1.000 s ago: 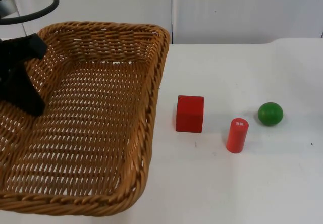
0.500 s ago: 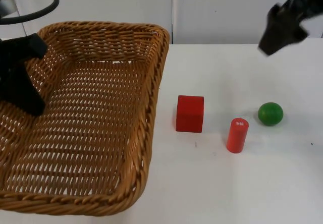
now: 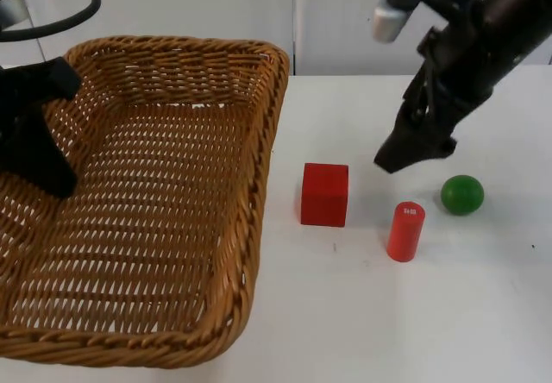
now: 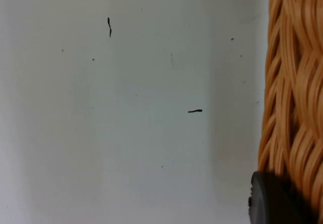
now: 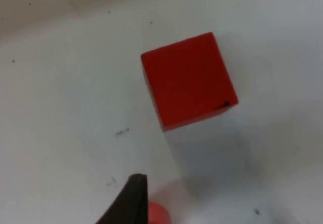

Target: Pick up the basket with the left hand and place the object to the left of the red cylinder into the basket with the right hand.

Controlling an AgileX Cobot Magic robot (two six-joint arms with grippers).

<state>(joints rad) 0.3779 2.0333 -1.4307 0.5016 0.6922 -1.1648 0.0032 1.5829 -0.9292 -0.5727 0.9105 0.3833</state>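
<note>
While the right arm hangs over the table, this is how things stand.

Right claw: low above the table, behind the red cylinder and between the red cube and the green ball. It carries nothing, and I cannot tell whether its fingers are apart or together.

Right wrist view: the red cube lies ahead of the claw on bare table, and a sliver of the red cylinder sits just beside the black fingertip.

Task's thing: the red cube, the object to the left of the red cylinder. It rests flat on the white table, apart from the cylinder and a little way from the basket.

Left claw: clamped on the basket's left rim; in the left wrist view the woven rim runs right against the fingertip.

Risk: the cylinder stands upright close under the claw's path. A sideways reach toward the cube could clip it and tip it, likely rolling it into the cube or the ball.

Risk: the basket is gripped at one edge, so its weight could twist it in the grip.

Hidden: the right claw's fingertips blur into one dark shape, and the basket's near-left corner is cut off in the top view.
</note>
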